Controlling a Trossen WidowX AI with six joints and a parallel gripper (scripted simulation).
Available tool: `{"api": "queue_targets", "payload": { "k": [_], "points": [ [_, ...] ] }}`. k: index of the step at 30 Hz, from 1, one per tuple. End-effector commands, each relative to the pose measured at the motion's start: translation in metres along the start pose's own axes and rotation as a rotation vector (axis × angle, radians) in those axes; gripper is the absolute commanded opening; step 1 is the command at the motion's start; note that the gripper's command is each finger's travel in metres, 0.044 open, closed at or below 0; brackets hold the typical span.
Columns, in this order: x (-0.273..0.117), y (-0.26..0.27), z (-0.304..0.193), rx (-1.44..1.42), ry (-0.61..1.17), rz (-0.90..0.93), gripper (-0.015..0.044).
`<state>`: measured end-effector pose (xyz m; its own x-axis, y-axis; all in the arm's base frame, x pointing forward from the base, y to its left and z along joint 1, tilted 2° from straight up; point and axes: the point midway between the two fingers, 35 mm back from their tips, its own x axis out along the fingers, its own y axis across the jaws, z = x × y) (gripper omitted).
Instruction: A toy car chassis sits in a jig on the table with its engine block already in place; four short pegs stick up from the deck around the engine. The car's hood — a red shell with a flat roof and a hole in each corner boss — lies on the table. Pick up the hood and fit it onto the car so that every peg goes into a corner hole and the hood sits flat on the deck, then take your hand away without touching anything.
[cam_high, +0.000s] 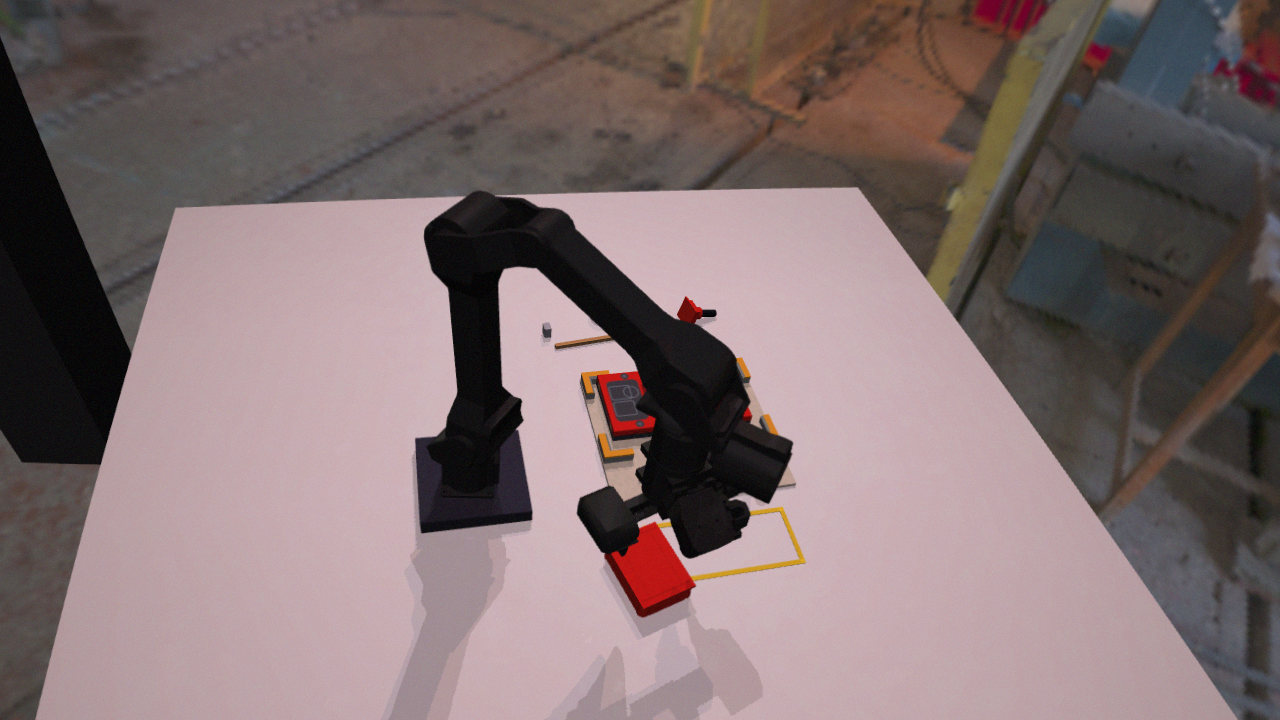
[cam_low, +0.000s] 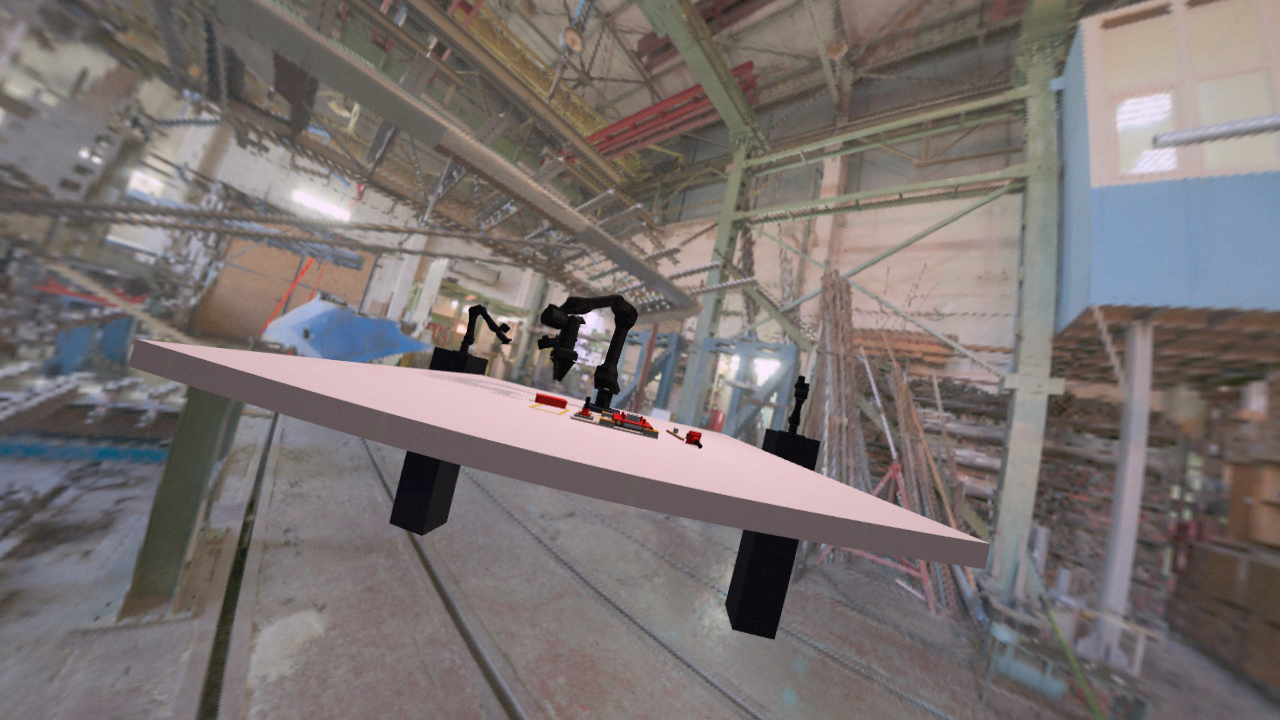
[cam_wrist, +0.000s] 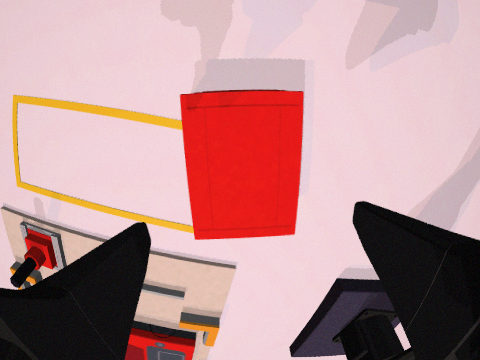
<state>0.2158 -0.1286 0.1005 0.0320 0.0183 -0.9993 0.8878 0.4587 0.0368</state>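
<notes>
The red hood (cam_high: 651, 574) (cam_low: 550, 401) (cam_wrist: 245, 165) lies roof up on the table, over the near-left end of a yellow outline in the top view. My gripper (cam_high: 657, 548) (cam_low: 562, 376) (cam_wrist: 253, 223) is open and empty, above the table near the hood. In the wrist view the hood is beyond the fingertips, between their lines. The red chassis (cam_high: 608, 411) (cam_low: 633, 420) (cam_wrist: 175, 342) sits in the jig (cam_high: 621, 474) (cam_wrist: 212, 285). The arm hides much of it in the top view, and I cannot make out the engine and pegs clearly.
The yellow outline (cam_high: 751, 569) (cam_wrist: 100, 110) is on the table. A red part with a black stick (cam_wrist: 39, 252) stands on the jig board. Behind the jig are a brown rod (cam_high: 581, 342), a grey block (cam_high: 546, 330) and another red part (cam_high: 688, 310). My arm's dark base (cam_high: 474, 512) stands left of the jig.
</notes>
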Motion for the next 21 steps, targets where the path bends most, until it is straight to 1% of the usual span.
{"api": "queue_targets", "payload": {
  "k": [1, 21],
  "points": [
    [0.0, 0.0, 0.0, 0.054, -0.004, 0.003, 0.044],
    [0.015, 0.001, 0.001, 0.054, -0.004, 0.003, 0.044]
  ]
}}
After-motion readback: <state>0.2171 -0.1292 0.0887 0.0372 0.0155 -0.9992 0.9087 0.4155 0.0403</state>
